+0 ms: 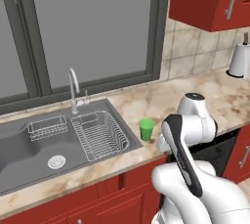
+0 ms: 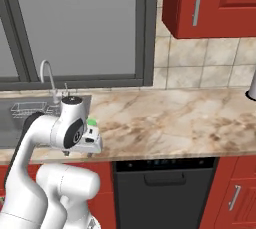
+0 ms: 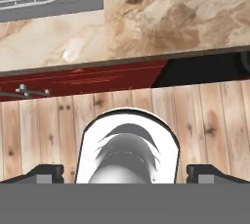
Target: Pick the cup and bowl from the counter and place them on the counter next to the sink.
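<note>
Tan marble-patterned stone counter [image 1: 146,103] mid-frame | small bright-green tumbler cup [image 1: 146,129] just right of grey steel sink [image 1: 29,145] | two-finger gripper [image 3: 125,173] spread apart, empty | risk: arm clips cup, tips it

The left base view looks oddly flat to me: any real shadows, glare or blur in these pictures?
Left base view: even light, cup casts barely a shadow on the counter. Right base view: sharp, no glare. Hand view: fingertips crisp, no blur.

cup [image 1: 146,129] on counter [image 1: 146,100], beside sink [image 1: 44,145]
</note>
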